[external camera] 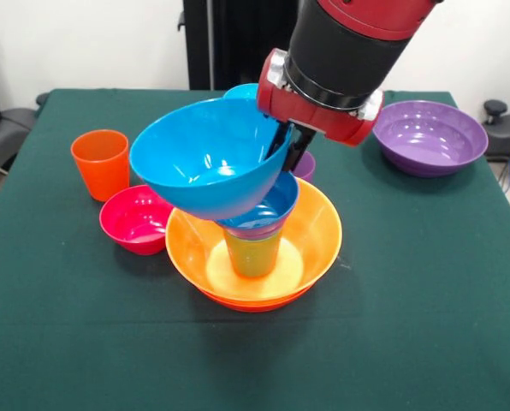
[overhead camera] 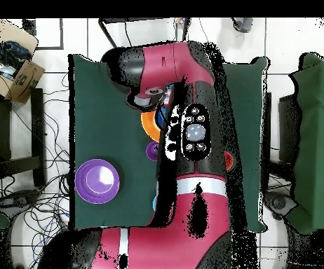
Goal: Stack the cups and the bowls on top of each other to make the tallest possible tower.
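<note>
**Sky-blue bowl tilted over the tower**

The sky-blue bowl hangs tipped above the tower, its rim pinched in the closed gripper at its 3 o'clock. Level it and centre it over the dark blue bowl before you let go. Orange cup waits at the tower's 10 o'clock.

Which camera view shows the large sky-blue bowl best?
The front view. There the sky-blue bowl is fully visible, tilted, held at its rim by the end effector above the tower. In the overhead view the arm covers it, so the bowl cannot be made out.
</note>
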